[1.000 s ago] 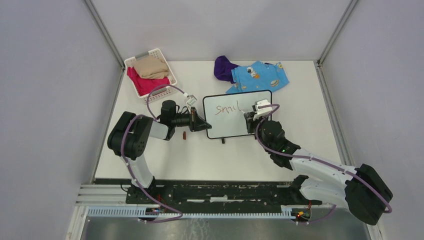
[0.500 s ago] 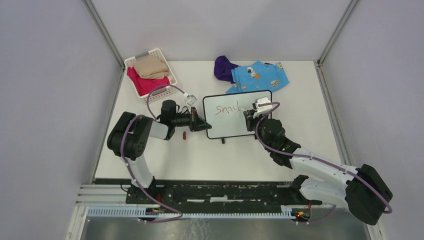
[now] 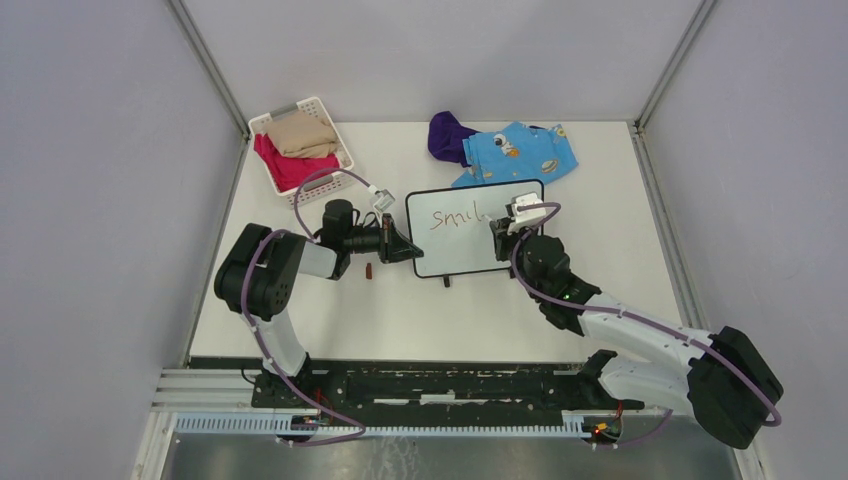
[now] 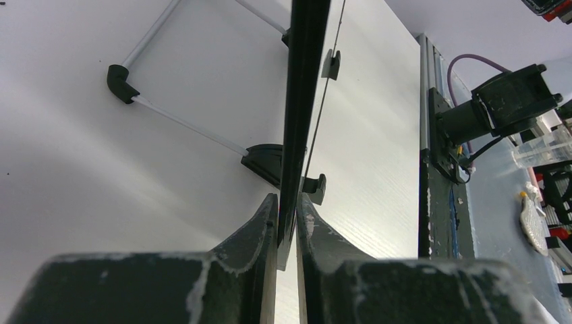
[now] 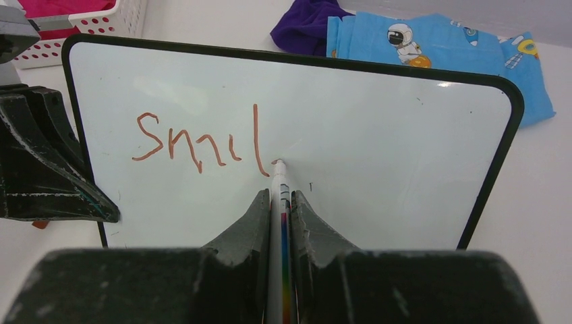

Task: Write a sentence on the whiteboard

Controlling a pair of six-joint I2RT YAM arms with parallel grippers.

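Leftmost, the left gripper pinches the left edge of the whiteboard, which stands near the middle of the table. The sentence reads "smil". The marker, clamped in the right gripper, touches just right of the tall stroke's foot. Bare board lies rightward, along its long axis. The right wrist view shows the tip.

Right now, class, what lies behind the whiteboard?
Behind the whiteboard lie a blue astronaut-print cloth and a purple cloth, side by side. The board's top edge covers the blue cloth's near edge, so whether it touches the board cannot be seen.
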